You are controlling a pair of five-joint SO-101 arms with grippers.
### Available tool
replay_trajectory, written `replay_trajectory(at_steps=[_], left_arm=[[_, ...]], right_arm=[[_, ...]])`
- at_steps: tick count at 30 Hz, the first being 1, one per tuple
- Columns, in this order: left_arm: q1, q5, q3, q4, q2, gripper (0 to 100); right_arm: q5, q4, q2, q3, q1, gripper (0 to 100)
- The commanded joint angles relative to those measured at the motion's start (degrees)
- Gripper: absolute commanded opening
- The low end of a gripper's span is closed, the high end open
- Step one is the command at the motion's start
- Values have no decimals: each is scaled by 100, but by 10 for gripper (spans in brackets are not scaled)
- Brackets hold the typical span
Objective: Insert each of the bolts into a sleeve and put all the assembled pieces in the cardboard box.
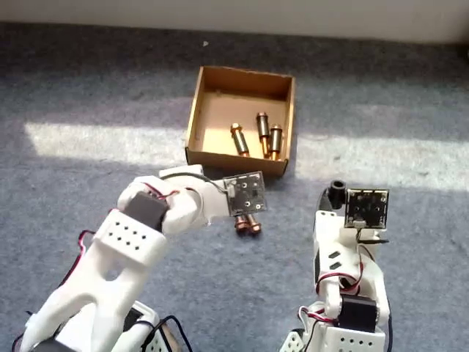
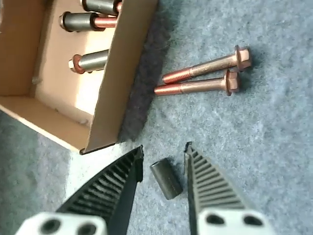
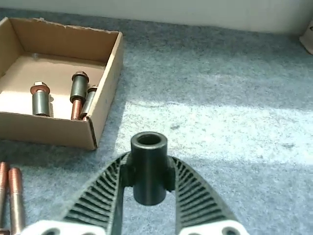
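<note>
My left gripper (image 2: 164, 148) is open and hangs low over the carpet, one finger on each side of a dark sleeve (image 2: 166, 178) that lies flat there. Just beyond it two copper bolts (image 2: 205, 66) (image 2: 195, 87) lie side by side, seen in the high view as a pair of bolts (image 1: 247, 225) in front of the cardboard box (image 1: 196, 110). My right gripper (image 3: 148, 169) is shut on a second dark sleeve (image 3: 148, 161), held upright with its bore facing up; it is the black sleeve (image 1: 337, 194) to the right of the box.
Three bolts with sleeves on them (image 1: 256, 136) lie inside the box, toward its near right side. The box's near wall (image 2: 122, 73) stands close to the left gripper. Grey carpet (image 1: 88, 88) stretches open around the box, crossed by a sunlit band.
</note>
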Motion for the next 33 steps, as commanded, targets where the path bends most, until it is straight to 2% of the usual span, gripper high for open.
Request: replay_trajectory(at_steps=[1, 8, 17, 24, 29, 33], left_arm=[[286, -615, -690, -193, 963, 184], [620, -1284, -1455, -202, 2563, 181], [840, -1582, -2862, -167, 4242, 181], [1015, -1811, -3538, -167, 5007, 181], [1138, -1960, -3556, -149, 5358, 181], [1218, -2180, -3609, 229, 5560, 181]], right_arm=[[-237, -215, -84, -31, 101, 5], [-281, -215, -84, -31, 110, 5], [-273, -224, -84, -40, 119, 5], [-264, -224, -84, -40, 119, 5], [-264, -224, -84, -40, 119, 5], [-264, -224, -84, -40, 110, 5]])
